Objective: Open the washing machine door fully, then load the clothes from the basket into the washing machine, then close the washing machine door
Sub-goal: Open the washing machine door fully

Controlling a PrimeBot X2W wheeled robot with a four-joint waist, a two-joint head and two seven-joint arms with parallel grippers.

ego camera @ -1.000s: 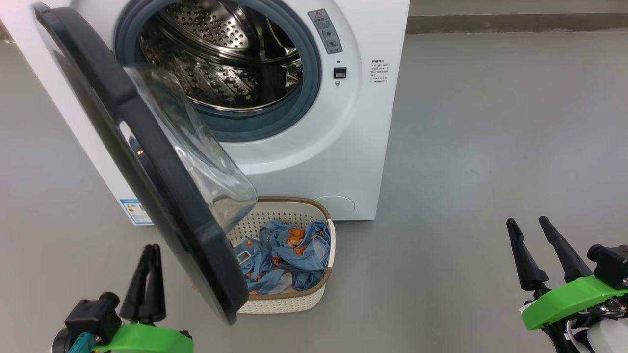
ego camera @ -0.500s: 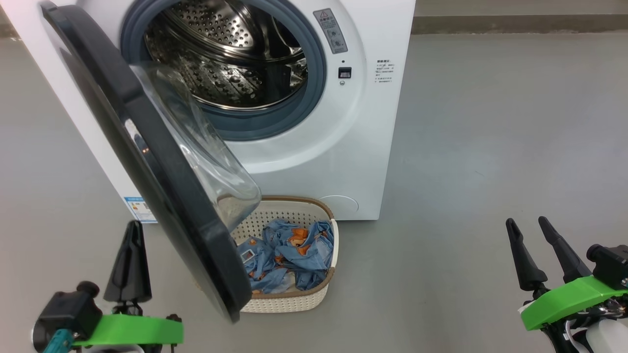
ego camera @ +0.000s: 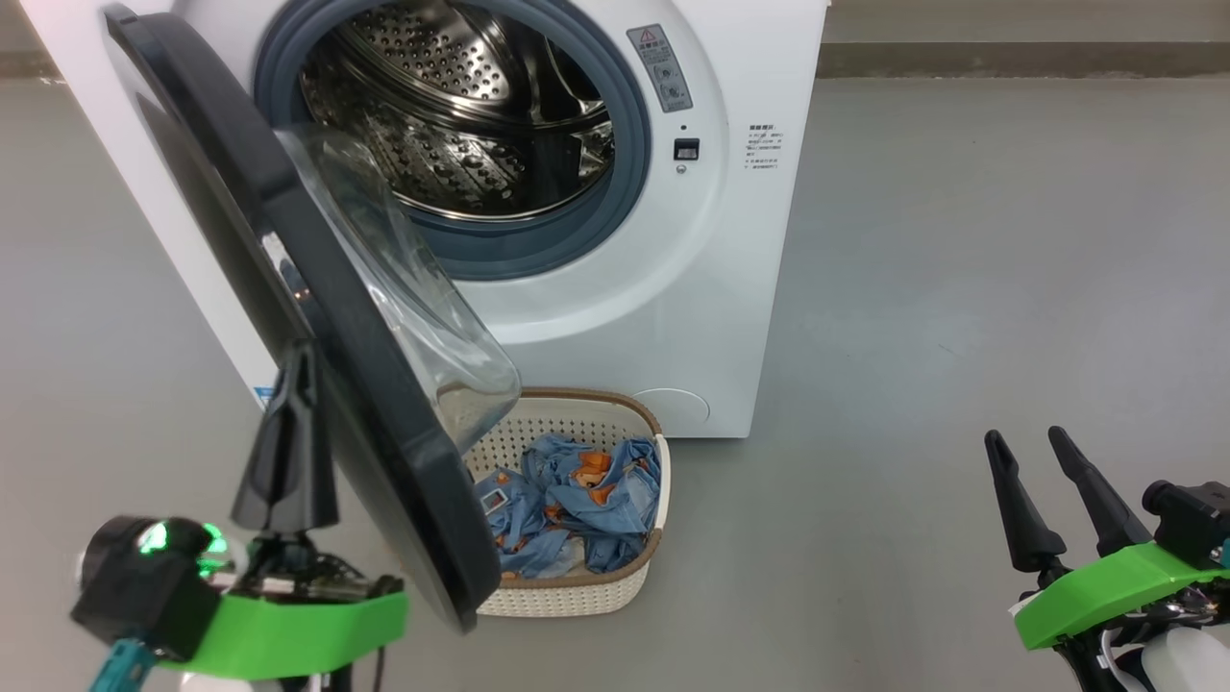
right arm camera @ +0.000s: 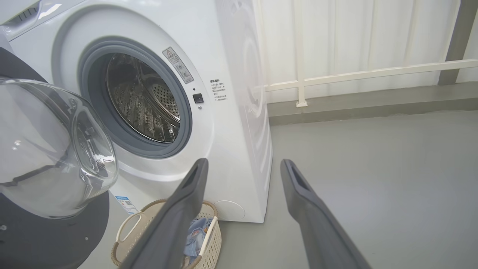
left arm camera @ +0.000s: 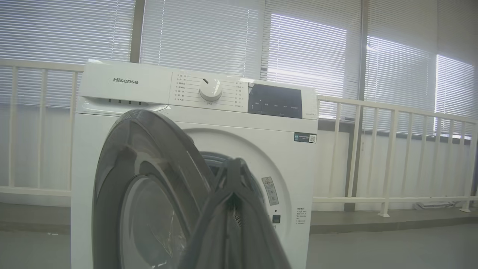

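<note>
Left gripper [ego camera: 300, 363], clenched on nothing, sits just beside the outer face of the washing machine door [ego camera: 394, 461]; my right gripper [ego camera: 1024, 438] hangs spread, well off to the side. I judge the door stiff and weighty (glass bowl, so no knocks): push on its black rim. Partly under it, the basket [ego camera: 577, 591] holds the clothes [ego camera: 586, 495], soft and light, best pinched at a raised fold. Beyond stands the washing machine [ego camera: 653, 317].

Left gripper [ego camera: 300, 358] and right gripper [ego camera: 1024, 438] are the same build: long tapered black fingers [ego camera: 288, 461] on a chunky bright-green bracket [ego camera: 288, 630]. Left one's got a black module [ego camera: 144, 588] glowing green plus a teal bit [ego camera: 115, 665]; right shows thin wires [ego camera: 1182, 604], white forearm [ego camera: 1187, 668].
</note>
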